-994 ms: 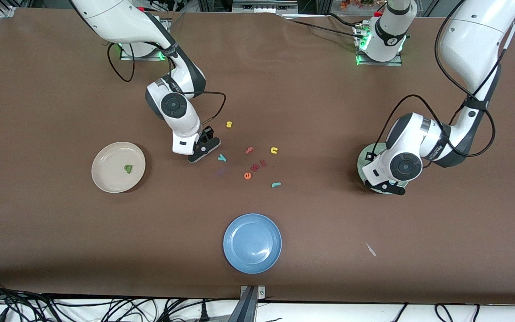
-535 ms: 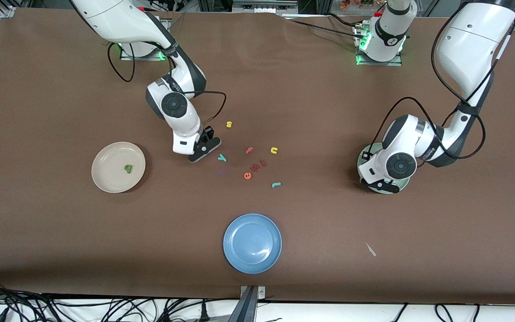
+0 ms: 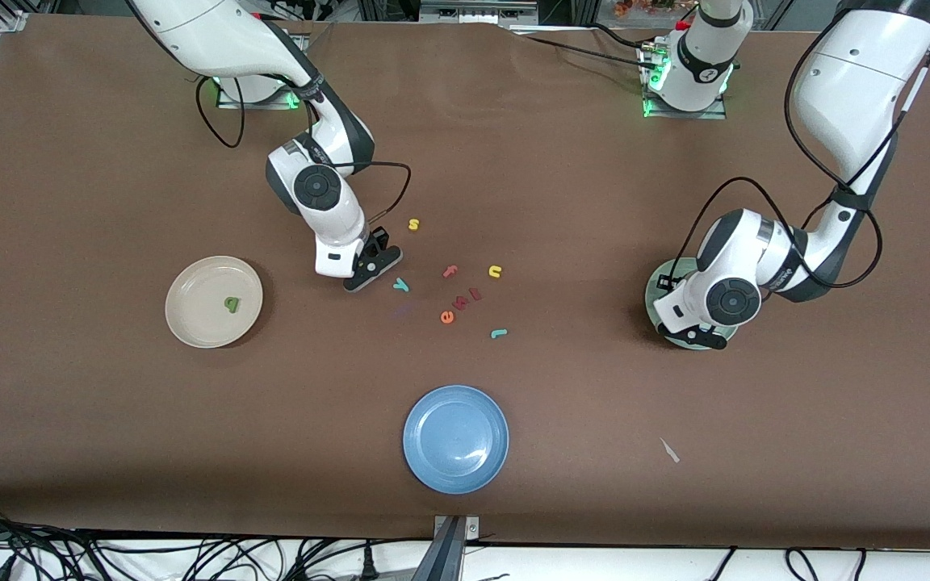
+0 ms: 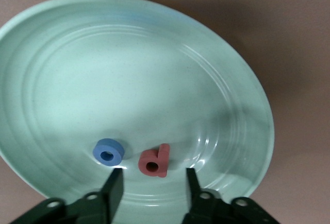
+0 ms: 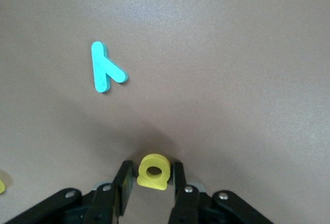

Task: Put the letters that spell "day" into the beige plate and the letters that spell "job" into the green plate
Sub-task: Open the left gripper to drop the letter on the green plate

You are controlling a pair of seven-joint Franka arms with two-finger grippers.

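Note:
My left gripper (image 4: 152, 182) hangs open low over the green plate (image 4: 129, 80). The pinkish-red "b" (image 4: 154, 160) and the blue "o" (image 4: 108, 150) lie flat in that plate, just ahead of the fingertips and free of them. In the front view the left hand covers most of the green plate (image 3: 652, 300). My right gripper (image 5: 151, 180) is down at the table. The yellow rounded letter (image 5: 153, 171) sits between its jaws with thin gaps on both sides. The teal "y" (image 5: 105, 73) lies close by. The beige plate (image 3: 190, 282) holds the dark green letter (image 3: 231, 303). The teal "j" (image 3: 499, 332) lies on the table.
Loose letters lie mid-table: a yellow "s" (image 3: 413, 224), a pink "f" (image 3: 450, 271), a yellow "u" (image 3: 495, 272), an orange "e" (image 3: 447, 317) and two small red ones beside it. A blue plate (image 3: 455, 438) sits nearer the front camera.
The left hand has shifted a little over the green plate. The right hand has edged slightly toward the teal "y".

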